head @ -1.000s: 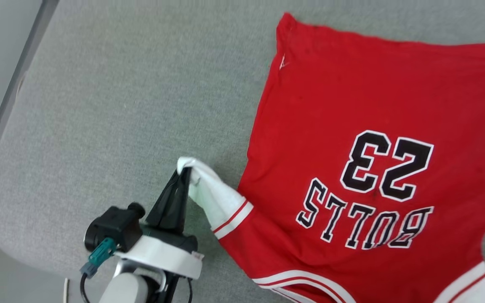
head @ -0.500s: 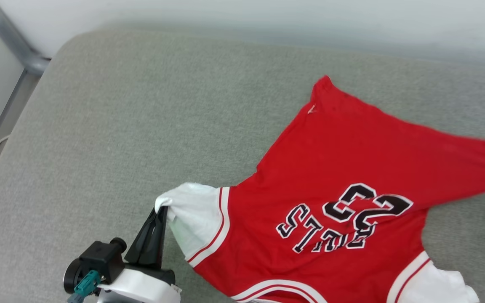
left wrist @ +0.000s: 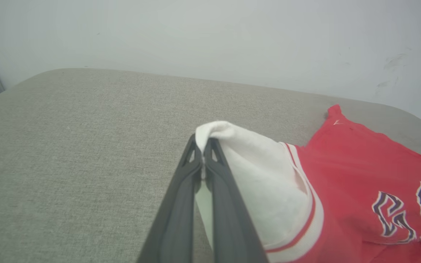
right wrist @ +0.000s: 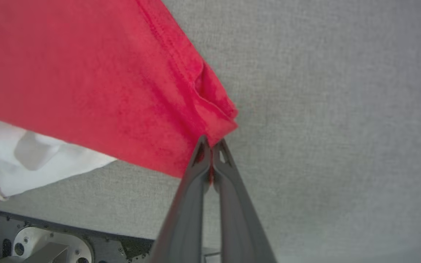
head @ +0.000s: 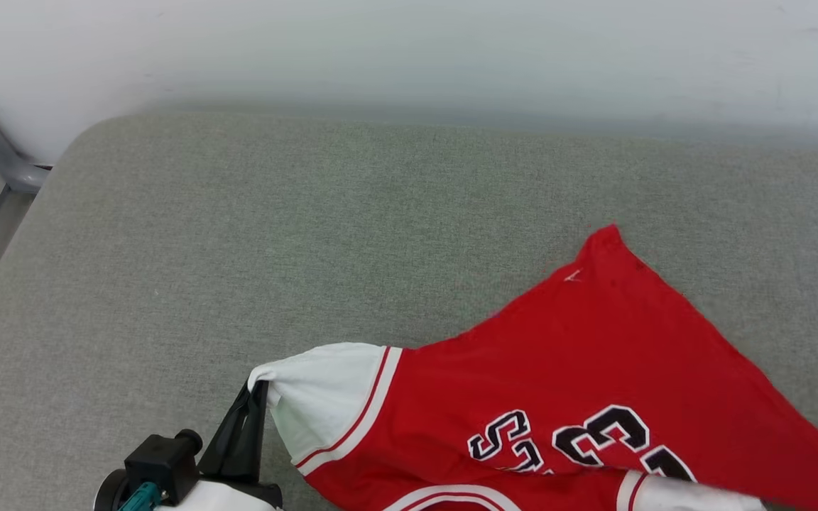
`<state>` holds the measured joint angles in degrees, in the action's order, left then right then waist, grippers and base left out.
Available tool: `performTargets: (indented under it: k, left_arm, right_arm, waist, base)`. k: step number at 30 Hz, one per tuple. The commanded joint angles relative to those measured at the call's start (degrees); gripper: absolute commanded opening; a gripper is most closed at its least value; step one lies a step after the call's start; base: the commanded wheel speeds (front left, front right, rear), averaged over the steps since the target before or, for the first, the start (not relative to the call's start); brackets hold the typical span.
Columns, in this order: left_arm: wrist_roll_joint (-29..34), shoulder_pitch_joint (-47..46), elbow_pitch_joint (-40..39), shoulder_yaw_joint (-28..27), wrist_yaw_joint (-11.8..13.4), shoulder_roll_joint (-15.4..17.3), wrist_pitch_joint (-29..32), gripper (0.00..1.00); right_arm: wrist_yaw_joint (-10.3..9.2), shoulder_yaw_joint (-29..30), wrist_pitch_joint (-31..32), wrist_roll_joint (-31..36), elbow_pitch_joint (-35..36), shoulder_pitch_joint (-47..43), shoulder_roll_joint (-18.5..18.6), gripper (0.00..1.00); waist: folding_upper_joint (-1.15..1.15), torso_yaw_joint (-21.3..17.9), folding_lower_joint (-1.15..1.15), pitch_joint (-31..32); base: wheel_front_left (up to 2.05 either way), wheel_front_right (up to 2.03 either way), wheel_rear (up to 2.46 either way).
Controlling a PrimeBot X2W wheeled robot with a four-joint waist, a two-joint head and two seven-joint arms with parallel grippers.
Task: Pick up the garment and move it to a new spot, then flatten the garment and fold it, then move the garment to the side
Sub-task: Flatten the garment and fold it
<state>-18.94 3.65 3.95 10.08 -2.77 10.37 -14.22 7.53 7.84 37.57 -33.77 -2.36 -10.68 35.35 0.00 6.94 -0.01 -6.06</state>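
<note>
Relocating step: left pincer [left wrist: 204,142] clamped shut on white sleeve [left wrist: 261,175] tip, right pincer [right wrist: 212,143] pinched shut on red hem corner [right wrist: 219,117]. Jersey T-shirt [head: 579,355] is stretched at lower right of head frame over grey desk [head: 238,234]. Next, probably: lower it, spread flat.

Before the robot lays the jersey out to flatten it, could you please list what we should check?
1. The left gripper shut on the white sleeve: ok.
2. The right gripper shut on the red hem corner: ok.
3. The garment lying flat: not ok, it is draped and its lettering is partly covered.
4. The grey surface beyond it free for spreading: ok.
5. Where the garment's right edge lies: cannot tell, it runs out of the head view.
</note>
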Motion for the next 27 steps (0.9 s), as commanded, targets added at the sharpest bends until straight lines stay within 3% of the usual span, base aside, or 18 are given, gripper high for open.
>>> performTargets:
  k: [1,6,10,11,12,20,27]
  left_arm:
    - [-0.1,0.4,-0.1,0.0,0.2,0.3,0.1,0.0]
    - [0.1,-0.2,-0.2,0.3,0.3,0.6,0.3,0.0]
    - [0.2,-0.7,-0.2,0.5,0.6,0.8,0.2,0.0]
    - [0.2,-0.7,-0.2,0.6,0.7,0.8,0.2,0.0]
    - [0.2,-0.7,-0.3,0.6,0.8,0.8,0.2,0.0]
    - [0.6,-1.2,-1.0,1.2,1.1,1.0,0.6,0.0]
    - [1.1,-2.8,-2.5,2.6,0.9,0.5,0.7,0.0]
  right_arm:
    - [-0.09,1.6,0.6,0.6,0.7,-2.5,-1.4,0.0]
    - [-0.08,3.8,3.4,1.6,1.1,-8.7,-6.8,0.0]
    - [-0.08,3.7,3.0,2.3,1.3,-9.9,-9.0,0.0]
    - [-0.08,4.2,2.0,2.6,1.6,-9.3,-9.3,0.44]
    - [-0.08,4.7,0.9,3.0,1.9,-8.5,-9.4,1.0]
    - [-0.08,7.4,-5.3,2.3,6.6,-1.2,-7.2,1.0]
    - [-0.08,5.1,-6.3,1.6,11.8,10.9,-1.1,1.0]
  waist:
    - [0.0,0.0,0.01,0.0]
    - [0.0,0.3,0.01,-0.6]
    - [0.0,0.4,0.01,-1.1]
    - [0.0,0.3,0.01,-1.1]
    - [0.0,0.2,0.01,-1.1]
    - [0.0,0.3,0.01,-1.3]
    - [0.0,1.9,0.01,-4.0]
  base:
    - [0.0,0.0,0.0]
    - [0.0,0.0,0.0]
    - [0.0,0.0,0.0]
    - [0.0,0.0,0.0]
    - [0.0,0.0,0.0]
    - [0.0,0.0,0.0]
    - [0.0,0.0,0.0]
